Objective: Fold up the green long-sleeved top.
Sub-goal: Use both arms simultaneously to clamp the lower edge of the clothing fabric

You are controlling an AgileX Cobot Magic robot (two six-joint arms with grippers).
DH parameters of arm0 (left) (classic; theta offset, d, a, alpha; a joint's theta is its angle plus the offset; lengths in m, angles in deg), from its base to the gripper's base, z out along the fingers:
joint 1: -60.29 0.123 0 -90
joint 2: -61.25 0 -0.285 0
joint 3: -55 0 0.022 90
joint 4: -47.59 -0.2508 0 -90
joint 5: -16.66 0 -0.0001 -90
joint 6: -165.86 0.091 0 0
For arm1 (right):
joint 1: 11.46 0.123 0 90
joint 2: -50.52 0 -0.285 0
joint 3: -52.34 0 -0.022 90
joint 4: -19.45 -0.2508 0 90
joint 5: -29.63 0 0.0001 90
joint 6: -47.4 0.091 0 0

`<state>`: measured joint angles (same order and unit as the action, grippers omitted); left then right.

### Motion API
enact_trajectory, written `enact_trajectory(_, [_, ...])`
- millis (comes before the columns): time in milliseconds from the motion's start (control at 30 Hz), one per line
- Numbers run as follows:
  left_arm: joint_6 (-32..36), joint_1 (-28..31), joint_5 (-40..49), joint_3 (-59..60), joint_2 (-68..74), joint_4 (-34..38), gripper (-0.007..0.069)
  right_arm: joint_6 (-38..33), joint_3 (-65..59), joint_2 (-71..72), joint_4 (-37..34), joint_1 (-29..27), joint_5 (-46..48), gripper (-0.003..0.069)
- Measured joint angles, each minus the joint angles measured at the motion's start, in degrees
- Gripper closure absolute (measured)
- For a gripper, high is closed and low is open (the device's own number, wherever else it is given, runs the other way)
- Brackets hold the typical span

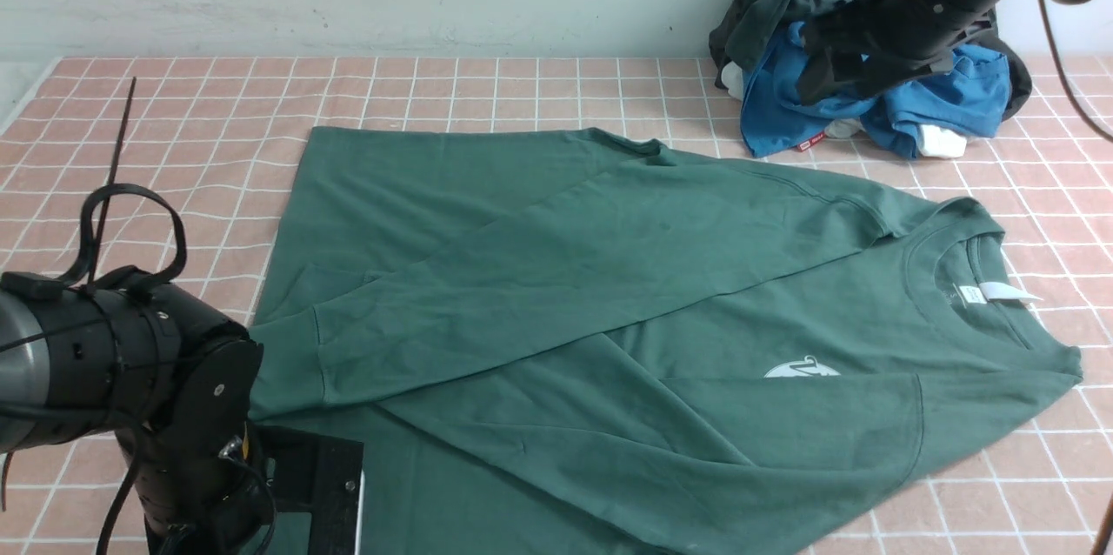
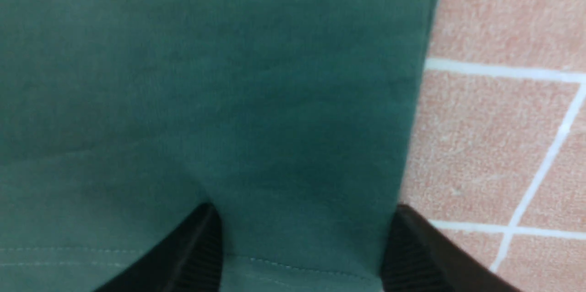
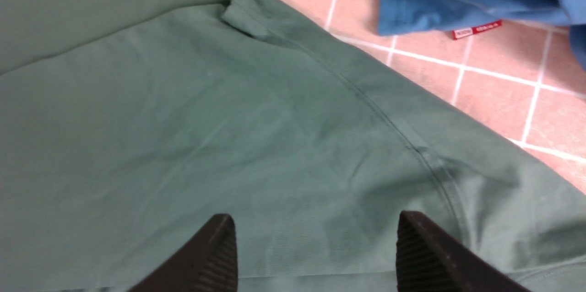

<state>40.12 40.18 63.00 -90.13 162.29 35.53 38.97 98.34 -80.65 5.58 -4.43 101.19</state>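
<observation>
Left tool (image 2: 302,246) is nearest, low over the hem edge of the green top (image 1: 609,277), jaws wide and gripping nothing. Right tool (image 3: 316,246) is wide open too, raised above the shoulder seam. Top lies flat on the counter (image 1: 174,103) with one sleeve across the chest. Looks like soft, floppy, lightish cotton, so I'd pinch hem, seams or cuffs, since mid-panel would probably just bunch.
</observation>
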Motion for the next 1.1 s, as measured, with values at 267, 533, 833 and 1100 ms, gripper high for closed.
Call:
enact_trajectory(267, [-5.1, -0.2, 0.7, -0.3, -0.5, -2.8, 0.0549, -3.8, -0.1, 0.9, -0.7, 2.8, 0.3, 0.0244])
enact_trajectory(533, [-19.9, -0.2, 0.6, -0.7, -12.6, 0.5, 0.0616, -15.3, -3.6, 14.9, -10.4, 5.2, 0.3, 0.0311])
enact_trajectory(833, [-32.3, -0.2, 4.6, -0.7, -16.4, 3.1, 0.0617, -33.0, -30.5, 33.3, -11.7, 5.2, -2.0, 0.0358])
enact_trajectory(1100, [-33.6, -0.2, 3.4, -0.7, -16.5, 4.7, 0.0617, -37.2, -61.6, 36.0, 2.2, 5.2, -10.0, 0.0328])
